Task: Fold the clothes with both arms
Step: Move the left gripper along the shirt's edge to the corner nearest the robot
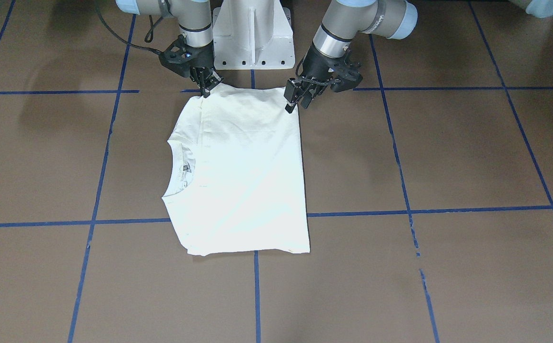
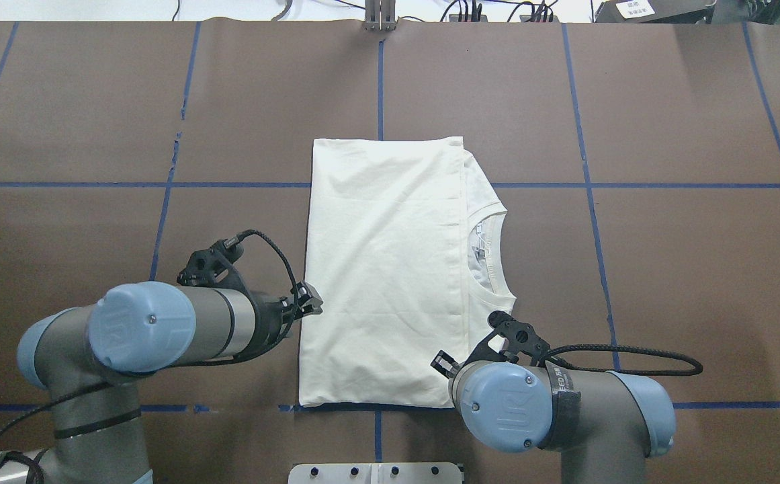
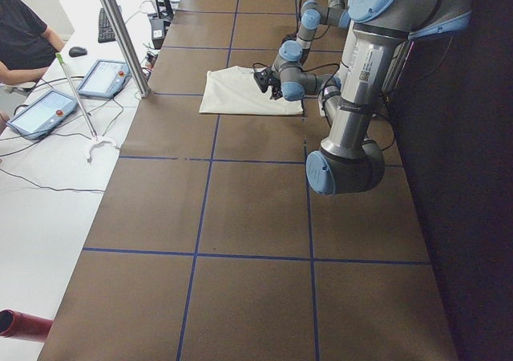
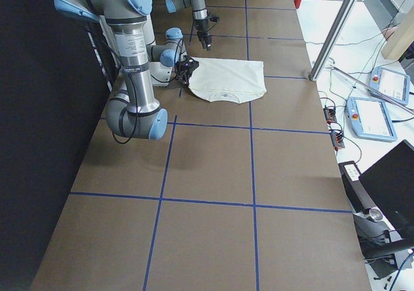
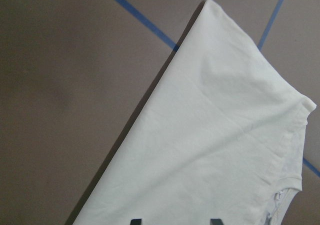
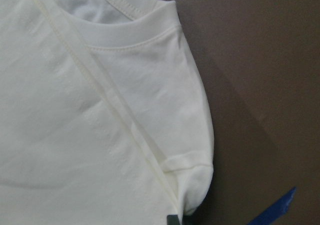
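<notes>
Two worries: my left gripper [image 1: 296, 101] gapes wide beside the edge of the T-shirt [image 1: 243, 176]; the right gripper [image 1: 206, 89] sits narrow on its corner, hold unclear; uneven pinches, I fear, could skew the fold.

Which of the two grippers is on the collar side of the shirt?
The right gripper, at the corner of the T-shirt nearest the collar. The left gripper is at the opposite, plain folded edge.
</notes>
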Robot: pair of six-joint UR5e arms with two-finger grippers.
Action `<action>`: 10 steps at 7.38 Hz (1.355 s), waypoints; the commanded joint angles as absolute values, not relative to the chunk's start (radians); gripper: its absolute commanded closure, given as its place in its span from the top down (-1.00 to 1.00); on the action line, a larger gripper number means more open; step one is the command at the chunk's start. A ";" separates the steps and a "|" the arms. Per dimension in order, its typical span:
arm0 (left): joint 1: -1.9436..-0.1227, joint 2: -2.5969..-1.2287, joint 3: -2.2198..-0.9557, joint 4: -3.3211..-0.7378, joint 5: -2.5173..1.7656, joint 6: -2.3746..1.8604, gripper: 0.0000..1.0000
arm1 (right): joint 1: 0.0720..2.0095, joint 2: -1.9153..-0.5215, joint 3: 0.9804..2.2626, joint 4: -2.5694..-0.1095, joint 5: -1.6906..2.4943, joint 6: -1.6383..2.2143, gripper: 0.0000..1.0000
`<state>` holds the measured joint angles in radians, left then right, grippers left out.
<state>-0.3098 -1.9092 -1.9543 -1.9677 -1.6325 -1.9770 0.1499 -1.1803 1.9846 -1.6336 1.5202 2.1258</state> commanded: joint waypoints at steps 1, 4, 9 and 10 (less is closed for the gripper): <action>-0.194 -1.879 -1.953 -1.957 -1.594 -2.046 0.29 | 0.150 -1.180 1.985 -1.634 1.520 2.126 -1.00; -0.155 -1.878 -1.933 -1.954 -1.594 -2.049 0.26 | 0.152 -1.180 1.987 -1.634 1.520 2.126 -1.00; -0.155 -1.881 -1.986 -1.941 -1.594 -2.079 -1.00 | 0.149 -1.180 1.999 -1.634 1.520 2.126 -1.00; -0.152 -1.840 -2.081 -1.918 -1.594 -2.094 -1.00 | 0.137 -1.181 2.041 -1.638 1.520 2.125 -1.00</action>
<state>-0.1514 -1.8738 -1.9914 -1.9358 -1.5936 -2.0812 0.1473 -1.1799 2.0045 -1.6347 1.5202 2.1257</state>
